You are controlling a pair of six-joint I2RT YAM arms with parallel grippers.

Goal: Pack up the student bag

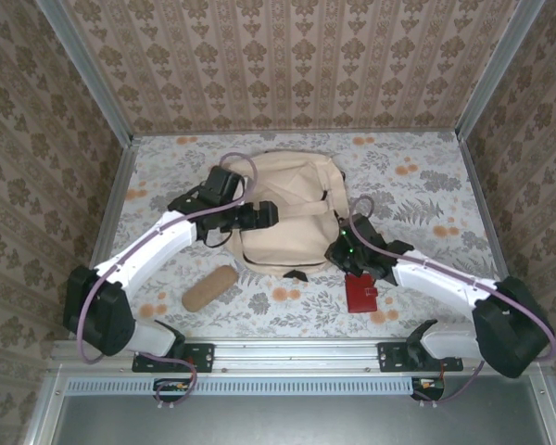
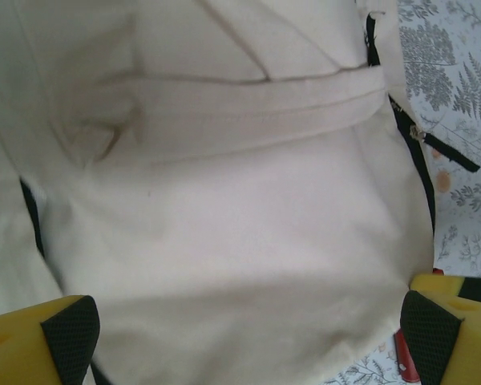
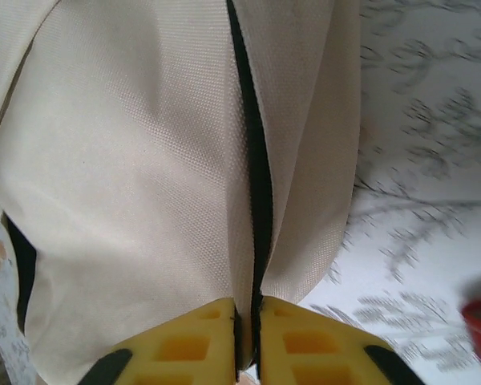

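- The bag [image 1: 292,185] lies flat in the middle of the floral tabletop [image 1: 426,199], toward the far side.
- The left tool [image 1: 269,215] hovers over the bag's middle. In the wrist view its yellow fingers [image 2: 60,341] stand spread wide, with beige fabric [image 2: 224,200] between them.
- The right tool [image 1: 336,243] sits at the bag's near right edge. In its wrist view it [image 3: 248,321] is pressed together, pinching the bag's fabric at the black zipper [image 3: 256,176].
- A tan pouch [image 1: 210,288] lies near the bag's near left corner, apart from it.
- A red item [image 1: 361,293] lies just beside the right tool, on the near side.
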